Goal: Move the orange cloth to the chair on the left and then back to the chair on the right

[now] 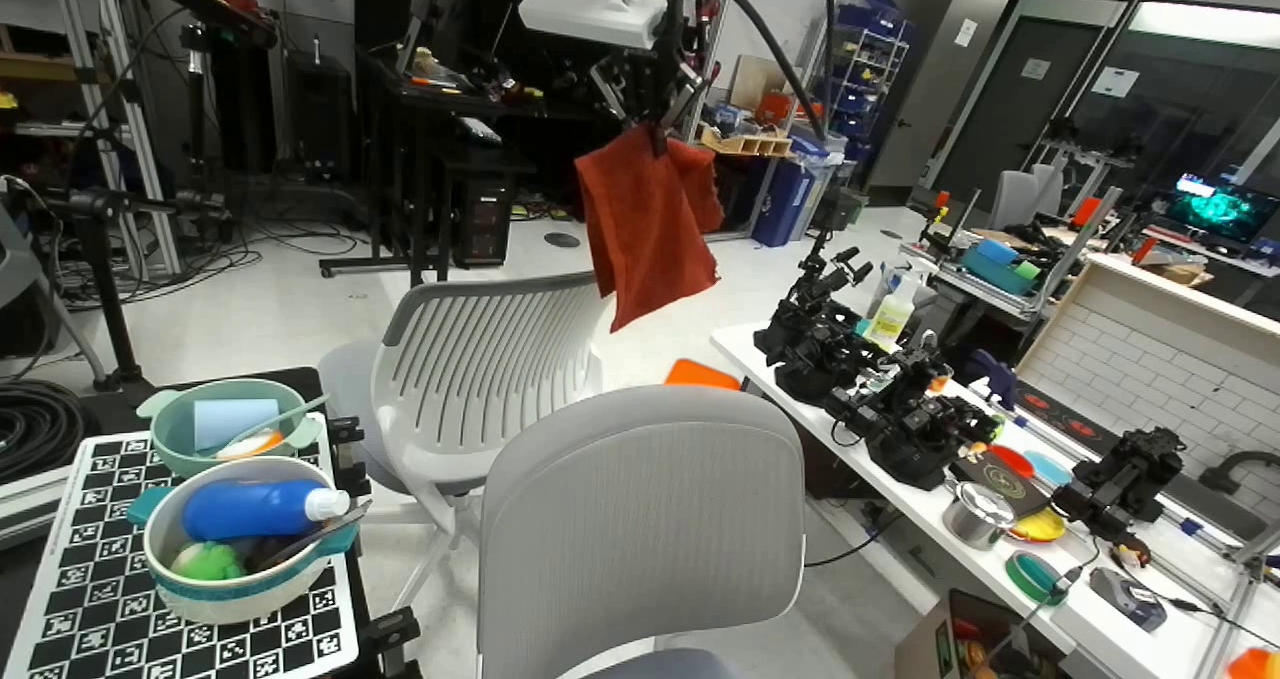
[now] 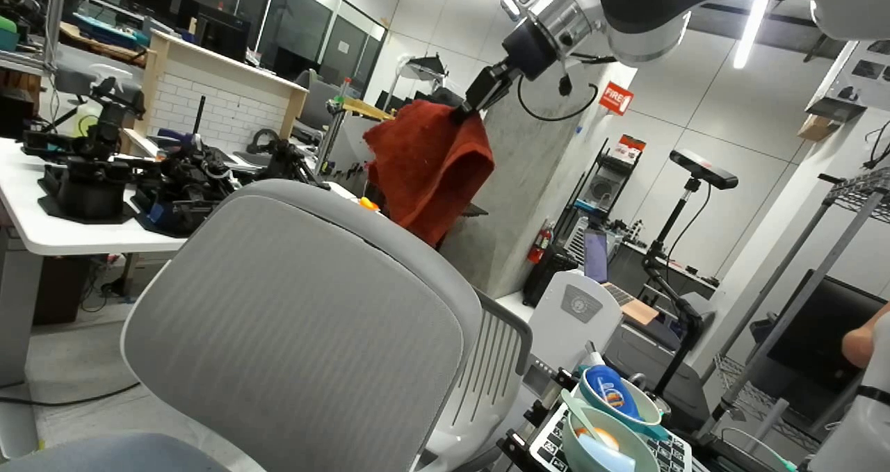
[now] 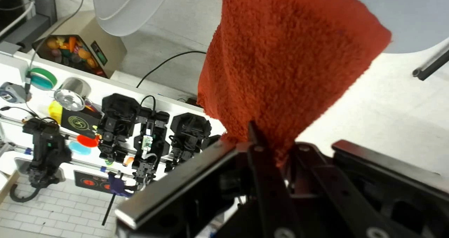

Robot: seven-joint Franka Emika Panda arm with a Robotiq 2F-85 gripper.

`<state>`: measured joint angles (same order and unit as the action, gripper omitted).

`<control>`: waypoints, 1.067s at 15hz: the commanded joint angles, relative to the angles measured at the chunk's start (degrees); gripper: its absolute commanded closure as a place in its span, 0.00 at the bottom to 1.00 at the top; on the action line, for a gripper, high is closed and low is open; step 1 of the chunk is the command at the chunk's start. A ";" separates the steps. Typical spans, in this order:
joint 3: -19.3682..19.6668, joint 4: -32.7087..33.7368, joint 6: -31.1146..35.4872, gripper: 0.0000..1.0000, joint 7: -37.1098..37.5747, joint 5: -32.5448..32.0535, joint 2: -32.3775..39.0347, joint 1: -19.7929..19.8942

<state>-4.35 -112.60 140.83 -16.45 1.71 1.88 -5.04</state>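
Exterior views: the gripper [image 1: 657, 137] is closed on the orange cloth [image 1: 652, 224], which hangs in loose folds from the pinched part at its upper edge. In an exterior view the cloth overlaps part of the slatted chair [image 1: 490, 369] (whether the two touch cannot be told). In an exterior view its lower margin meets the outline of the gray-backed chair [image 2: 299, 340], which stands nearer the camera; the backs of the two chairs overlap in both exterior views. Black robotic devices [image 1: 822, 354] and a metal pot [image 1: 978, 514] rest on the table [image 2: 24, 201]. A board [image 1: 105, 564] printed with black-and-white markers carries a pale green bowl [image 1: 175, 424] and a white bowl [image 1: 225, 607]; the latter holds a blue bottle [image 1: 245, 509]. Wrist view: the cloth, rough-textured, extends from between the fingers [image 3: 263, 164], with pale floor [image 3: 379, 108] visible on both sides and gray chair parts [image 3: 129, 12] toward the upper left and right. An open box [image 3: 114, 52] of small colored objects [image 3: 83, 53] stands beside the table.
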 commanded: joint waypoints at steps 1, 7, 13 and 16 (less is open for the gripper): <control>-2.08 6.30 -4.92 0.97 2.19 0.92 1.54 -1.55; -4.91 10.67 -8.78 0.97 5.44 0.67 0.07 -4.33; -4.72 8.43 -8.75 0.97 7.27 -3.41 -1.53 -4.43; -4.08 6.72 -8.49 0.97 7.13 -5.28 -3.20 -3.60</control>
<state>-9.09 -103.79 133.66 -9.85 -1.64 1.69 -9.36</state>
